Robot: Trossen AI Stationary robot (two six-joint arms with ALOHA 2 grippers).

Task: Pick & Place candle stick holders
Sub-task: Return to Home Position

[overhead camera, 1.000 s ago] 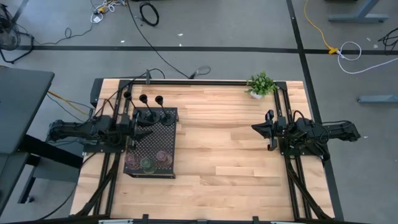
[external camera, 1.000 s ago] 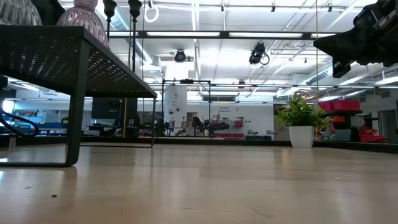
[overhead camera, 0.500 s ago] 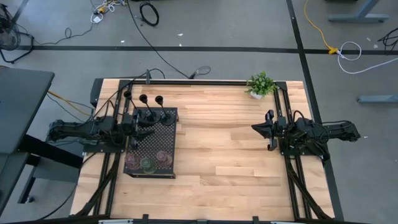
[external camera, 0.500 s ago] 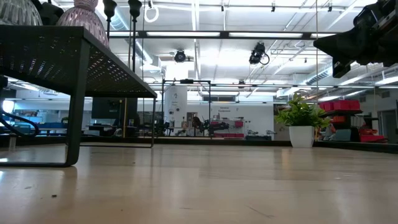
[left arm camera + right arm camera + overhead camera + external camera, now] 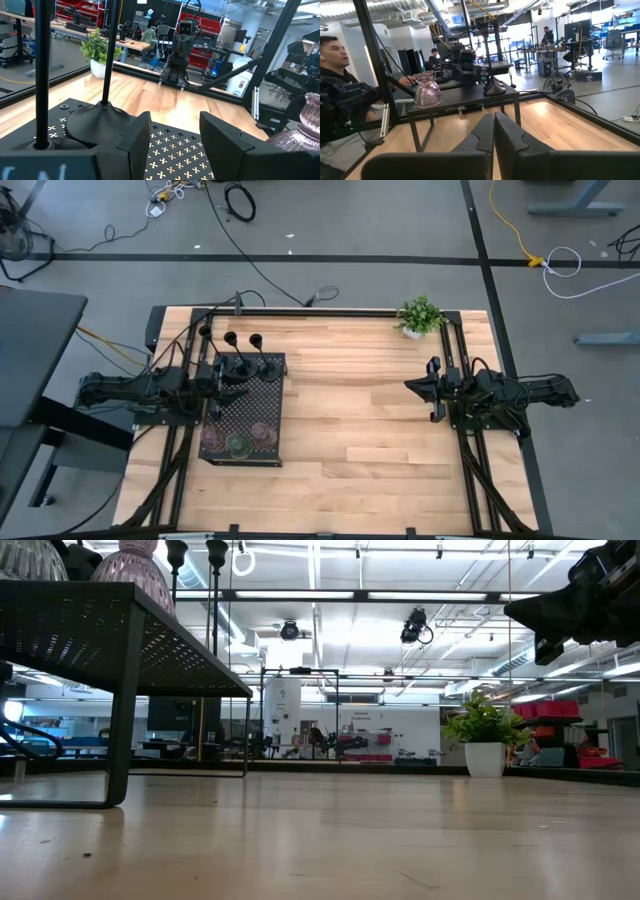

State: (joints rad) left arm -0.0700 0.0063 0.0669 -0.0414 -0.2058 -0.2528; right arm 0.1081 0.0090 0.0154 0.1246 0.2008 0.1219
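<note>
A black perforated tray (image 5: 247,408) stands on legs at the table's left. Three tall black candle stick holders (image 5: 243,365) stand on their round bases on its far part. Three small squat holders (image 5: 237,438) sit on its near part, the pink one (image 5: 427,90) also showing in the right wrist view. My left gripper (image 5: 175,135) is open and level over the tray, with nothing between its fingers. One tall holder's base (image 5: 95,120) lies just beside one finger. My right gripper (image 5: 420,387) is shut and waits above the table's right side.
A small potted plant (image 5: 420,315) stands at the far right of the table. Bare wood (image 5: 370,420) lies between the tray and the right arm. Black frame rails run along the table's edges. People sit beyond the table's left side in the right wrist view.
My left gripper has stayed still over the tray, its fingers as far apart as before. Nothing on the tray has moved.
</note>
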